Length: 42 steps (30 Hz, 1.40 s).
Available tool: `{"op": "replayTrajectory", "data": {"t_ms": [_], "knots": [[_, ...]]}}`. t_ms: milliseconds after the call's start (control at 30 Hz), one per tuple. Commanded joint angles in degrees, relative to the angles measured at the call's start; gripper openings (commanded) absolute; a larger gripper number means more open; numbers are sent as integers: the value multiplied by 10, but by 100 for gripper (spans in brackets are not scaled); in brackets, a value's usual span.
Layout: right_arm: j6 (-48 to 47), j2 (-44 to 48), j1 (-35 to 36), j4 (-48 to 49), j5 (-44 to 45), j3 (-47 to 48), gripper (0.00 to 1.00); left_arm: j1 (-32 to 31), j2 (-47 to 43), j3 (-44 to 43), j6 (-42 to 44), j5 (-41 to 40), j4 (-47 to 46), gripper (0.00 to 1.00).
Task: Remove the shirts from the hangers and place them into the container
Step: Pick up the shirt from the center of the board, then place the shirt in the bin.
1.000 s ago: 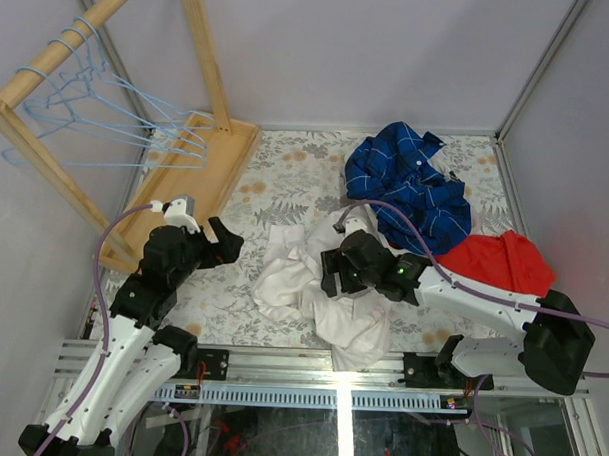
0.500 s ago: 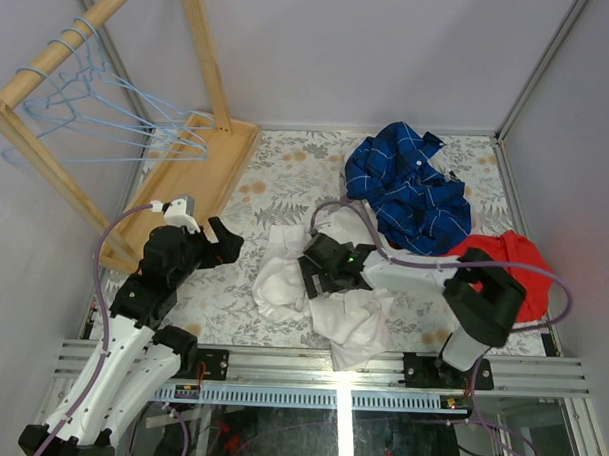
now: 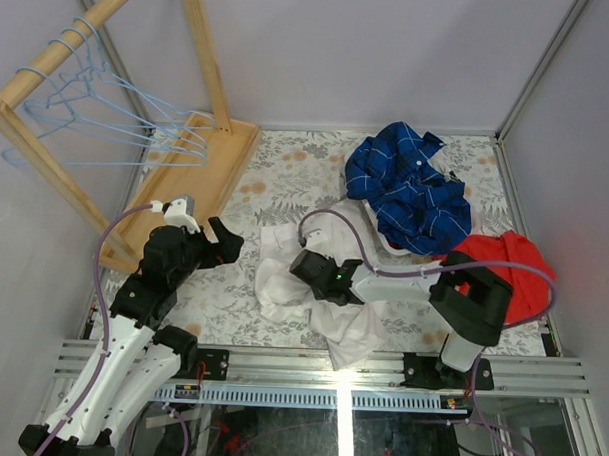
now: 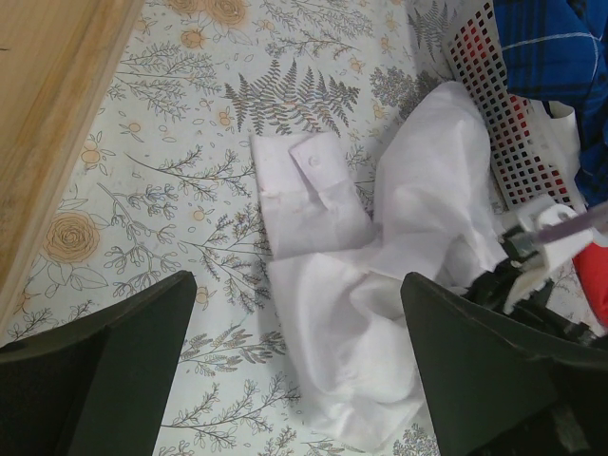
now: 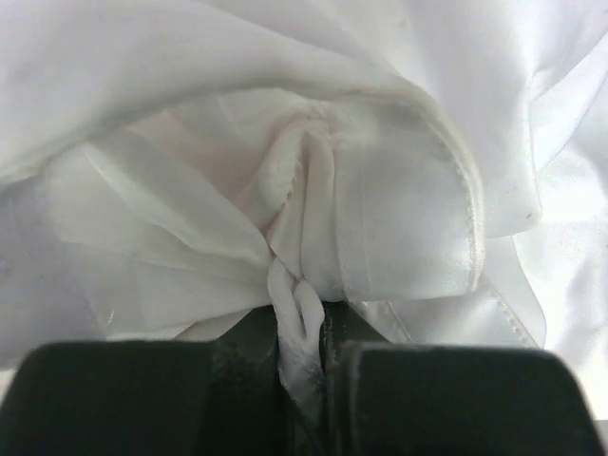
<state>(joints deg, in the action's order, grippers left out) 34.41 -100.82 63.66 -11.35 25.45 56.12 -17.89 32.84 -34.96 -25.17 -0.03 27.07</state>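
Right gripper (image 3: 318, 274) has slid leftward across the lower middle of the top view since a second ago and is now buried in the crumpled white shirt (image 3: 283, 282). The wrist view makes it pretty clear: the fingers (image 5: 142, 394) are clenched on a twisted pinch of that white shirt (image 5: 285, 142), with fabric squeezed right between them. The shirt itself is a rumpled heap on the flowery table (image 3: 276, 182), lower centre of the frame and not in the basket.

Up and to the right, the blue checked shirt (image 3: 411, 187) is piled over the white basket (image 4: 494, 114). A red cloth (image 3: 503, 260) lies at the right edge, just below it.

Left gripper (image 3: 222, 241) hasn't budged. It hangs at centre left with its fingers (image 4: 123, 361) spread wide, grasping nothing.

Far upper left, the light-blue hangers (image 3: 108, 121) dangle bare from the wooden rack (image 3: 201, 169).
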Motion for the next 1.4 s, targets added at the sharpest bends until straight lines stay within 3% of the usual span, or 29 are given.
{"op": "replayTrajectory", "data": {"t_ms": [0,300,533,733,833,1000,1233,1367], "knots": [[-28,116,-2,1,43,-64,0,4,1,-12,6,-1,-16,90],[-141,466,-1,134,135,-101,1,4,0,-13,7,0,-15,90],[-293,534,-1,166,207,-16,1,4,-3,-13,6,0,-15,90],[-487,480,-2,273,324,78,2,4,-3,-12,6,0,-15,90],[-563,439,-16,305,342,126,2,4,-4,-12,5,-1,-14,90],[-431,352,-128,75,243,290,2,4,-5,-12,5,-1,-13,90],[-354,228,-281,-67,164,436,3,4,-8,-12,6,-4,-14,90],[-290,179,-363,-83,95,426,4,3,-10,-12,5,-3,-14,90]]}}
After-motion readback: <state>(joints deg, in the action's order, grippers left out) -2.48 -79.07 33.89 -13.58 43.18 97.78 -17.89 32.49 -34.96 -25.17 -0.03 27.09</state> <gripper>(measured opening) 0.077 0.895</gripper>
